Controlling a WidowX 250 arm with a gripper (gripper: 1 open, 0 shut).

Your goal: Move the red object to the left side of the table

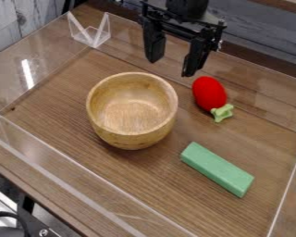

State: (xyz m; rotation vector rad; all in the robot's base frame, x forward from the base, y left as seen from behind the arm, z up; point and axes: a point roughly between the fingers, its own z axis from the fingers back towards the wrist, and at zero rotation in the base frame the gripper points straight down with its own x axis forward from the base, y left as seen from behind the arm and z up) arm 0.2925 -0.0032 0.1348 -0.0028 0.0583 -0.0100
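The red object (209, 93) is a small red toy fruit with a pale green leafy stub (222, 113) at its near end. It lies on the dark wood-grain table (138, 171), just right of a wooden bowl. My gripper (173, 56) hangs above the table behind the bowl and up-left of the red object, pointing down. Its two black fingers (194, 61) stand wide apart with nothing between them. The right finger's tip is close above the fruit's far side, apart from it.
A round wooden bowl (132, 109) sits mid-table, left of the fruit. A flat green rectangular block (217, 168) lies at the near right. Clear acrylic walls (40, 65) border the tabletop, with a clear bracket (89, 31) at the far left corner.
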